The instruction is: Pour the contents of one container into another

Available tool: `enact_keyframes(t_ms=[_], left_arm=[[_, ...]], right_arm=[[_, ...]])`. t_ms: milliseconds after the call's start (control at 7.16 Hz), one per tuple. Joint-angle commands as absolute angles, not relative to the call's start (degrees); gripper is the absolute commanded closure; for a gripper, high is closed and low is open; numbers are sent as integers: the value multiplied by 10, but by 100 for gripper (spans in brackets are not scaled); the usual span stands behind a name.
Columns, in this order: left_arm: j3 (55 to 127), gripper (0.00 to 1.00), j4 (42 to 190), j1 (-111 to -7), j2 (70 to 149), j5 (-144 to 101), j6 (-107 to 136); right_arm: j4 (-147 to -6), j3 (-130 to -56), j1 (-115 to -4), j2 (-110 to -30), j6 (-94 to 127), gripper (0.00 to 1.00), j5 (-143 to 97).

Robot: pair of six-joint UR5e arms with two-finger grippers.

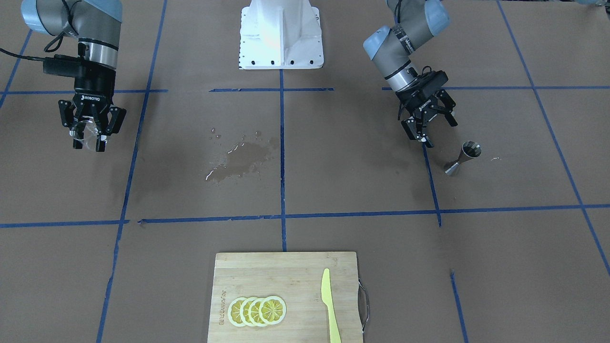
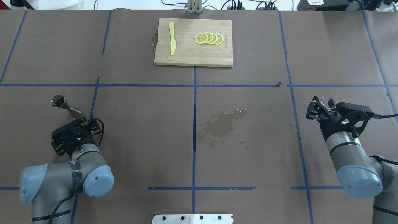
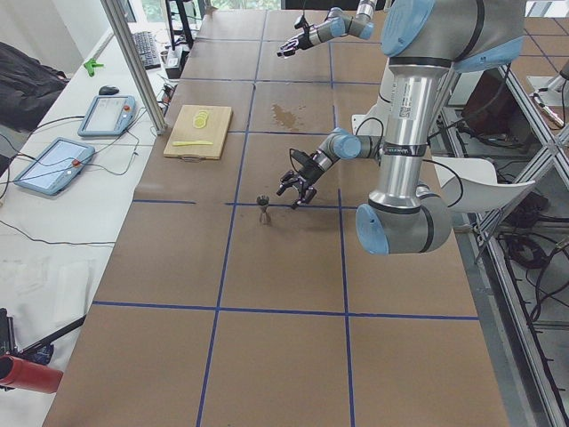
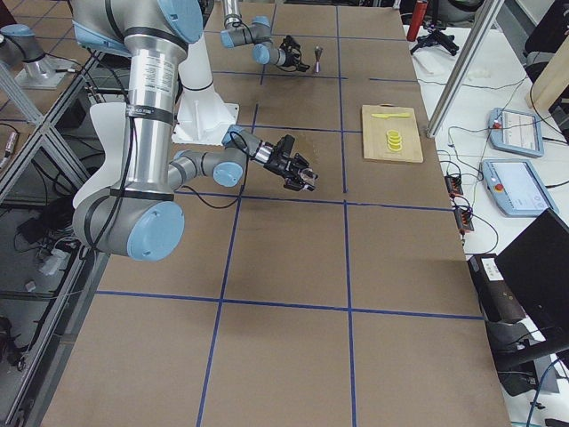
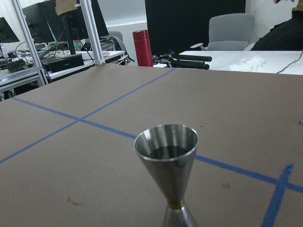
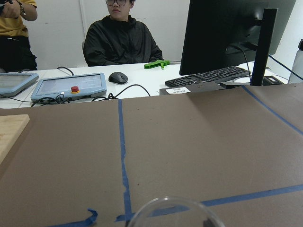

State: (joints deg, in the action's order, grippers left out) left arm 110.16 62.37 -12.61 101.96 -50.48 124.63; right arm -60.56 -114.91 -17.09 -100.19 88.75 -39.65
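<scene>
The steel jigger [image 1: 463, 157] stands upright on the brown table, also seen as the jigger [image 2: 63, 105] at the overhead view's left and filling the left wrist view [image 5: 166, 161]. My left gripper [image 1: 439, 133] hangs open just behind it, nothing between its fingers; from overhead its fingers are hidden under the wrist. Far across the table, my right gripper [image 1: 88, 139] is shut on the clear glass cup [image 1: 85, 133], held above the table. The cup [image 2: 329, 101] shows ahead of the right wrist, and its rim [image 6: 170, 213] crosses the right wrist view's bottom edge.
A wet spill patch [image 1: 243, 159] marks the table's middle. A wooden cutting board [image 1: 267, 271] with lemon slices [image 1: 257, 310] and a yellow knife [image 1: 330, 305] lies at the operators' edge. The white robot base [image 1: 281, 33] stands between the arms.
</scene>
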Motion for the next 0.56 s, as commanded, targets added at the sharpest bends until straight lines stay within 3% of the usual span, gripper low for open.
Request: enact_keyframes(t_ms=[0,419], left_arm=[[1127,0,606,-109,1020,-521,1246],[1183,0,606,-112,1013,-521,1199]], right_arm=[[-606,-1112,-147,-1002,934,100,-366],[-606,-1085,-116,-999,973,100,-333]])
